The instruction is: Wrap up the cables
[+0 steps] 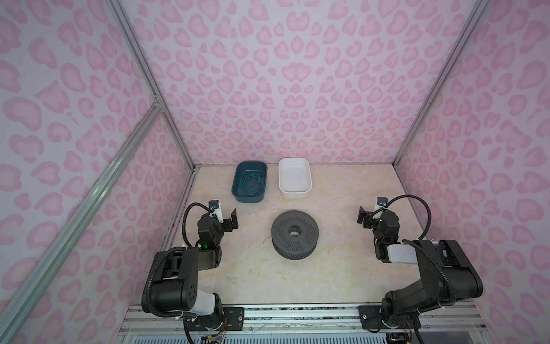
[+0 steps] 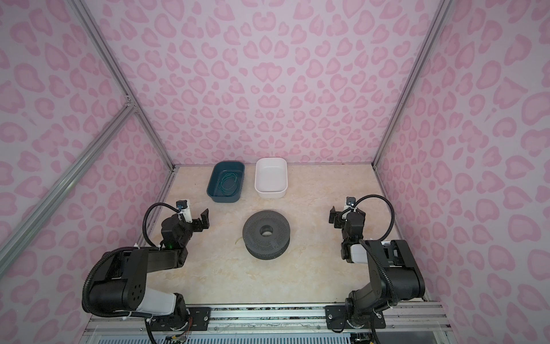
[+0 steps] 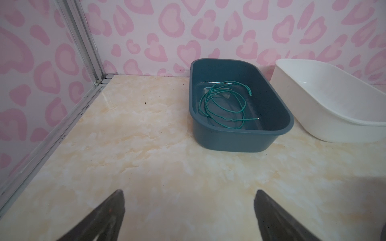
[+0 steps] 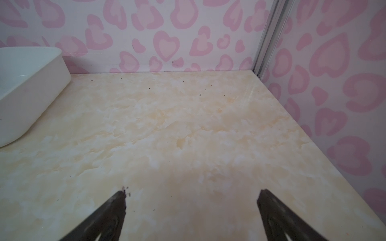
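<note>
At the bench's [image 1: 253,277] middle a dark perforated spool [image 1: 294,235] lies flat, and a short curl of yellow wire [image 1: 267,240] pokes out onto the surface just beside its left side; how much of it is wound on the spool cannot be told. Both top views show that curl. Farther back a teal bin [image 3: 229,141] stands with a thin green cable [image 3: 244,120] lying in loose loops on its floor, and a white bin [image 1: 295,194] sits just beside it on the right. To the spool's left the left claw [image 1: 235,220] hangs above the bench with its jaws spread wide and nothing between them; the yellow curl lies well apart from it towards the middle, while its wrist view looks towards the teal bin ahead. Well out on the other side, the right claw [image 1: 360,216] is likewise wide and empty, over bare bench, near neither wire
</note>
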